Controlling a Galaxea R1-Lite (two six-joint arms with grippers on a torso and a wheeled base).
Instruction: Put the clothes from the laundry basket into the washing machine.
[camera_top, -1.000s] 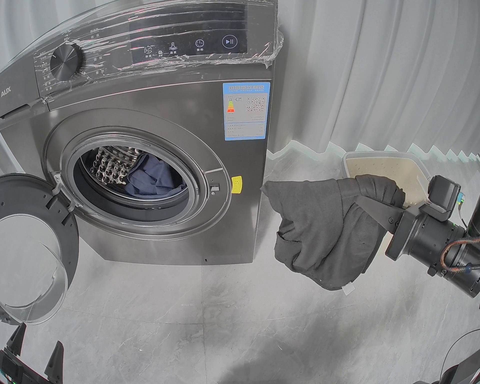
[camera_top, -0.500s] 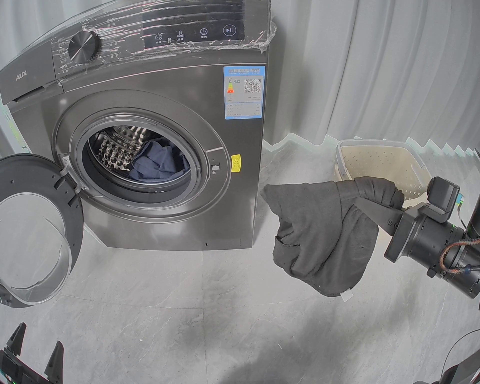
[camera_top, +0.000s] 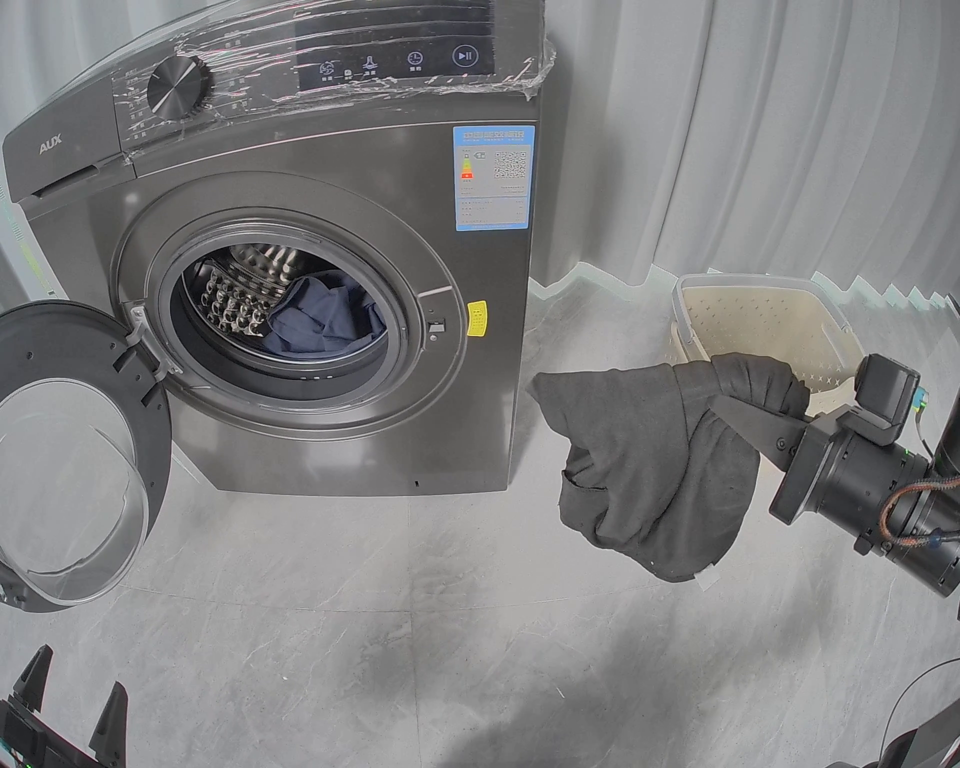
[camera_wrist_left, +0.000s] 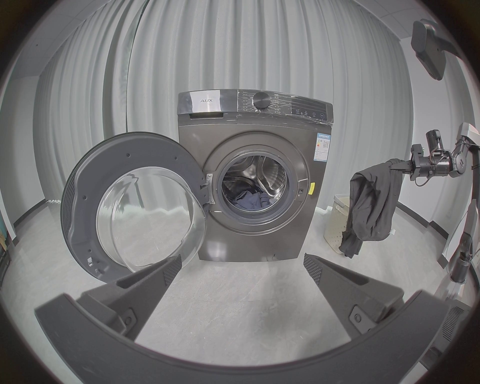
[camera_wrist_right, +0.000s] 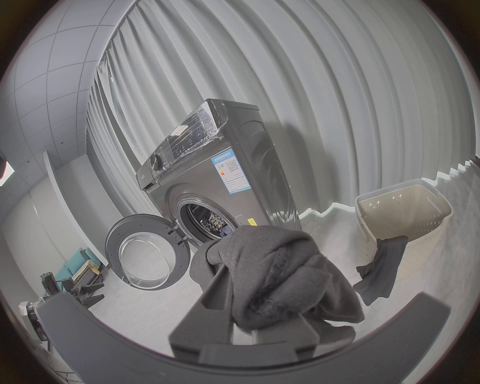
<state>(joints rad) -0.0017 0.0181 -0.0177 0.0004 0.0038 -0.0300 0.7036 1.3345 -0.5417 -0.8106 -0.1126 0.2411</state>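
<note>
Head view showed the right gripper (camera_top: 742, 398) clamped on a dark grey garment (camera_top: 640, 450) hanging right of the washing machine (camera_top: 330, 150), and the cloth probably needed lifting so its trailing hem cleared the lower rim of the porthole (camera_top: 290, 310).

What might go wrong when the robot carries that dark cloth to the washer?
1. The dark grey cloth garment hangs loose and low from the right gripper, so it might drag on the grey tiled floor or slip out.
2. Its dangling end might catch on the round opening rim of the silver washing machine instead of going in.
</note>
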